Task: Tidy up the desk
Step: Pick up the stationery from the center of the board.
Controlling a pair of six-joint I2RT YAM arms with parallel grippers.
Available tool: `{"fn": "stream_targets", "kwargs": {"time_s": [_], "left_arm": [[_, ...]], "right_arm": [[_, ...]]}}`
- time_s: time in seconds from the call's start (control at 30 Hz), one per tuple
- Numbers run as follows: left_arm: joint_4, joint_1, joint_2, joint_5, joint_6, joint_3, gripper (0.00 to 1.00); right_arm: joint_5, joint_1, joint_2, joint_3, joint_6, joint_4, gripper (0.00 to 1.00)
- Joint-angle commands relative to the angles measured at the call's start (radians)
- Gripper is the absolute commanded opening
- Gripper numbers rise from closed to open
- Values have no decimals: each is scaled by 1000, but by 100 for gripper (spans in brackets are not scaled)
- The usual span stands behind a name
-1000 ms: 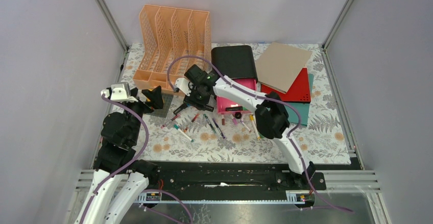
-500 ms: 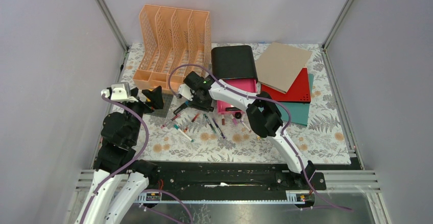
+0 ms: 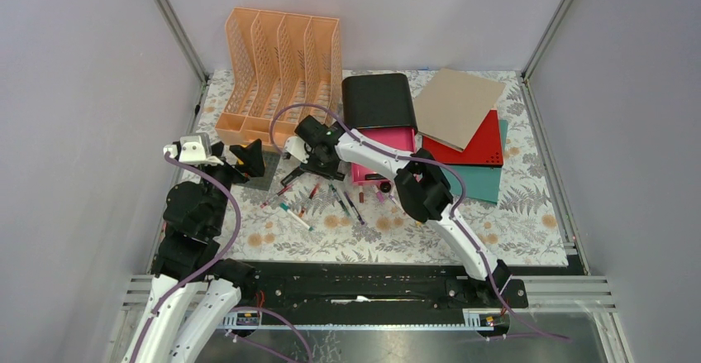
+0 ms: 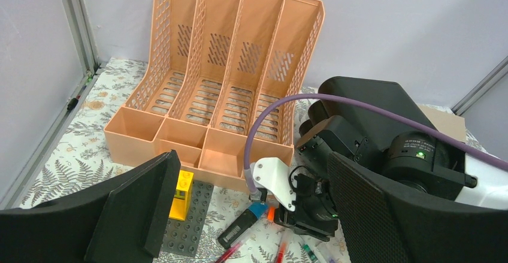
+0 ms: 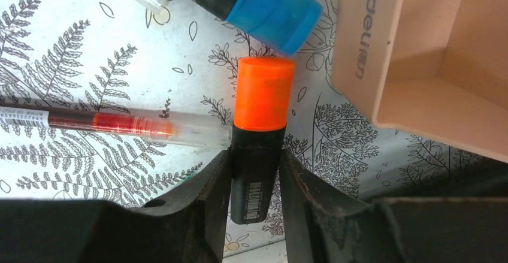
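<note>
The desk (image 3: 529, 214) is a fern-and-flower cloth top. My right gripper (image 3: 310, 167) is low over it, just in front of the orange file rack (image 3: 277, 57). In the right wrist view the gripper (image 5: 254, 161) is shut on a black marker with an orange cap (image 5: 262, 104); the cap points at the blue marker cap. A blue-capped black marker (image 5: 272, 8) and a red pen (image 5: 120, 124) lie beside it. My left gripper (image 3: 248, 158) is open and empty at the desk's left side; in its wrist view (image 4: 251, 167) it faces the rack and the right wrist.
Several pens (image 3: 331, 198) lie scattered mid-desk. A black drawer box (image 3: 380, 102) has a pink drawer (image 3: 384, 152) pulled out. Tan (image 3: 457, 105), red (image 3: 479, 148) and teal (image 3: 484, 183) folders lie at the right. A grey studded plate (image 4: 180, 221) carries a yellow brick (image 4: 183, 188).
My right arm has moved down a little, bringing its gripper closer to the desk. The left arm has not moved.
</note>
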Motion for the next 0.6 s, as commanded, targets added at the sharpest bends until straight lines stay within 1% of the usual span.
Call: {"fn": "stream_targets", "kwargs": {"time_s": [0.0, 0.13, 0.27, 0.4, 0.57], "left_arm": [[56, 11, -1, 26, -5, 6, 99], [58, 15, -1, 31, -7, 6, 99], [57, 17, -2, 33, -7, 6, 99], [57, 19, -1, 35, -8, 5, 99], [60, 25, -2, 40, -10, 4, 99]], "right_arm": [[-51, 6, 42, 40, 18, -11, 36], [-38, 6, 61, 50, 21, -11, 23], [-5, 8, 58, 26, 24, 20, 1], [19, 7, -15, -50, 25, 98, 0], [14, 8, -115, -86, 26, 154, 0]]}}
